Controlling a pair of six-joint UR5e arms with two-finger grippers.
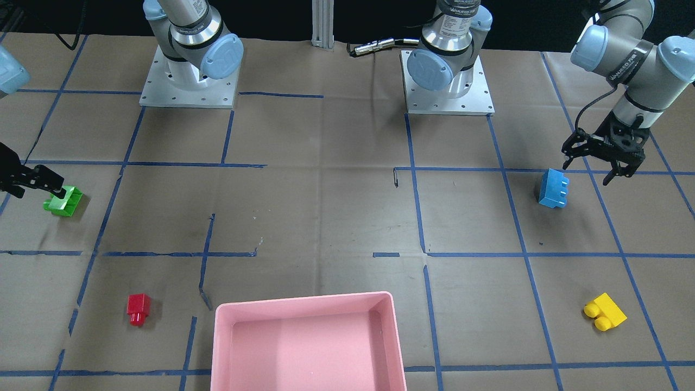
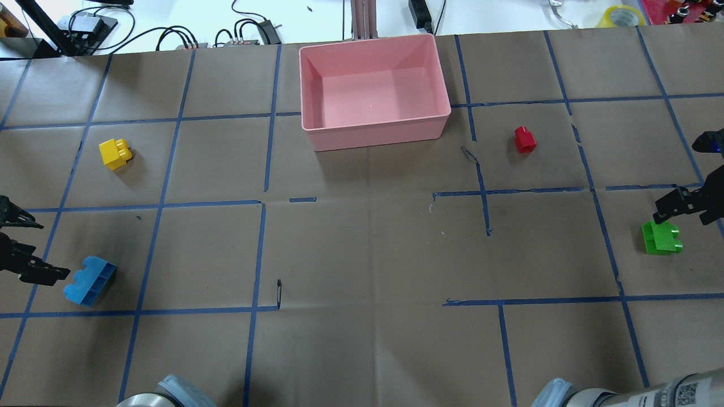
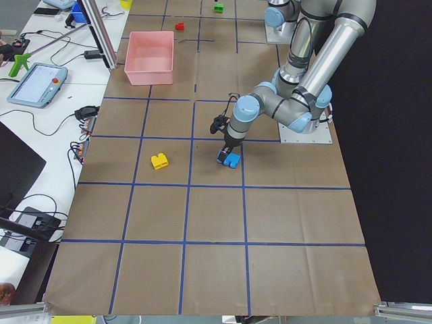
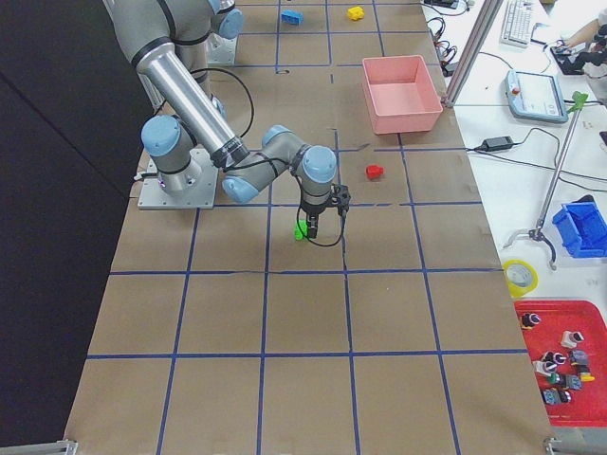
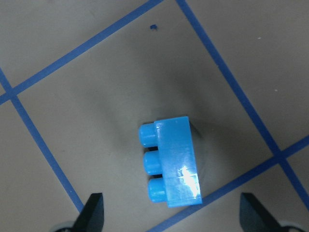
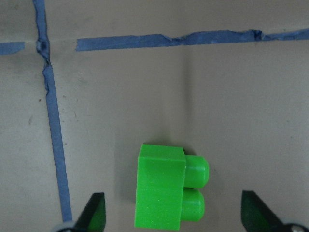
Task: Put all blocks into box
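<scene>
The light blue block (image 5: 174, 164) lies on its side between the tips of my open left gripper (image 5: 174, 212), which hovers just above it (image 1: 589, 171). The green block (image 6: 166, 193) lies on its side between the tips of my open right gripper (image 6: 174, 212), which is low over it (image 2: 681, 213). The yellow block (image 2: 115, 154) and the small red block (image 2: 524, 139) lie alone on the table. The pink box (image 2: 373, 135) stands empty at the table's far middle.
Brown paper with a blue tape grid covers the table (image 2: 362, 254). The two arm bases (image 1: 190, 81) (image 1: 448, 81) stand at the robot's edge. Cables and a tablet (image 3: 37, 84) lie on a side bench beyond the box.
</scene>
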